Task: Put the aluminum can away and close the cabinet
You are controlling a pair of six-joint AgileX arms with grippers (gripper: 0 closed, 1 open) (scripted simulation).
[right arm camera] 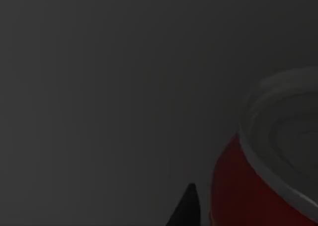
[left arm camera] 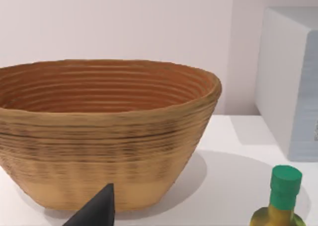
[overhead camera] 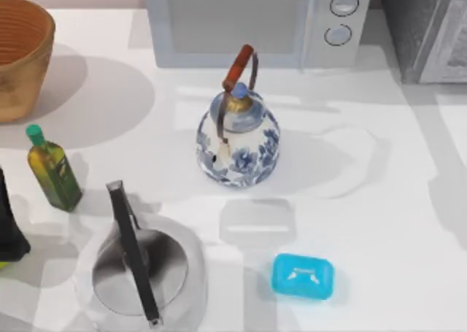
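The can (right arm camera: 238, 191) is red with a shiny silver top. It shows close up in the right wrist view, with dim grey all around it. I think that dim grey place is the inside of the cabinet (overhead camera: 430, 29), which stands at the far right corner of the table, next to the microwave (overhead camera: 255, 18).

The right claw (right arm camera: 186, 208) is just beside the can. I cannot tell if it is wide, narrow or holding the can.

The left claw (left arm camera: 97, 211) is parked at the left side of the table, near the basket (left arm camera: 99, 136) and the oil bottle (left arm camera: 283, 196). I cannot tell its state either.

The step now looks like setting the can down inside. To do it well, the can should stand flat and straight before the claw lets go (a tipped can will roll). It should sit far enough in that the door cannot bump it. Then the claw should open wide and pull straight back, slowly, so it does not drag the can out or knock it over.

Only when the arm is fully out should it push the door shut. It must push gently until the door lies flat against the cabinet. The kettle (overhead camera: 237, 142) in the middle of the table is well apart from the cabinet, so it should not get in the way.
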